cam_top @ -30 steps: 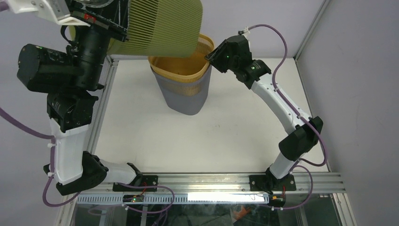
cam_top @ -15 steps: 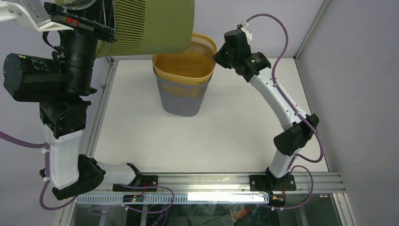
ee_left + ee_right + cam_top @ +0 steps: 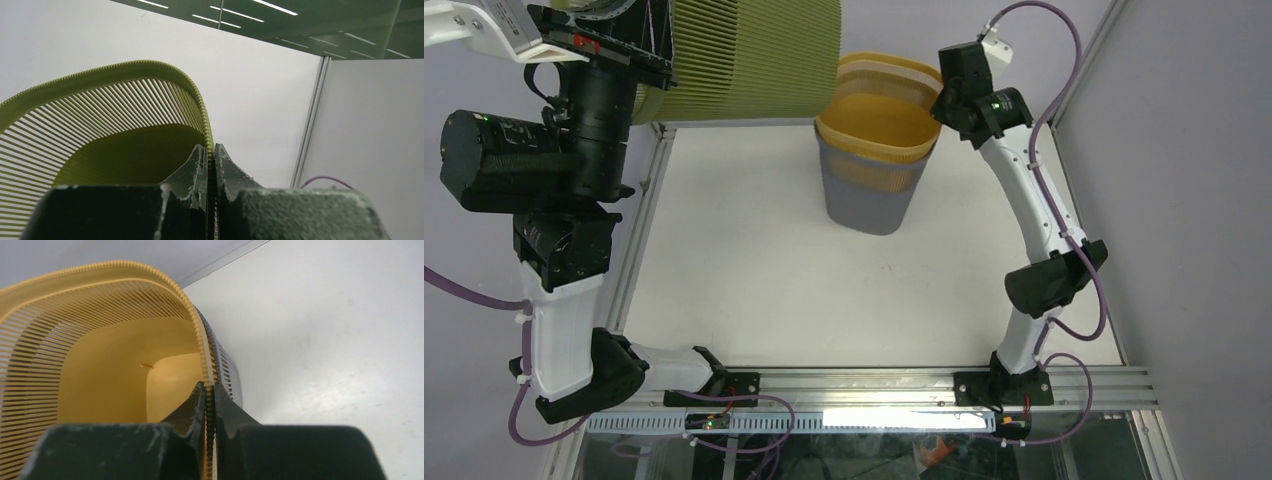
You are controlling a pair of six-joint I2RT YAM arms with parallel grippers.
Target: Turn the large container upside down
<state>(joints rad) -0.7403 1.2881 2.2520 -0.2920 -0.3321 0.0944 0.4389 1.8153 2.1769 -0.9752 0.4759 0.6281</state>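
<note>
Left fingers [image 3: 202, 162] are clamped tight on the rim of the olive-green slatted plastic basket [image 3: 744, 60], and that thin pinch on one edge is all that carries it. The basket hangs high over the far left corner of the white counter [image 3: 754, 290], lying roughly on its side. My worry: as the wrist rolls it over, the weight could lever the rim out of the pinch or make it swivel, and from up there it would drop and bounce away. Its base also sits close to the yellow slatted plastic basket [image 3: 879, 110], which is nested in a grey slatted plastic basket [image 3: 864, 200]. The right fingers [image 3: 200, 397] are closed on that yellow rim, so a wide swing could clip it. The green basket looks light and springy: fine upright ribs, a beaded rim, a solid-looking floor.
</note>
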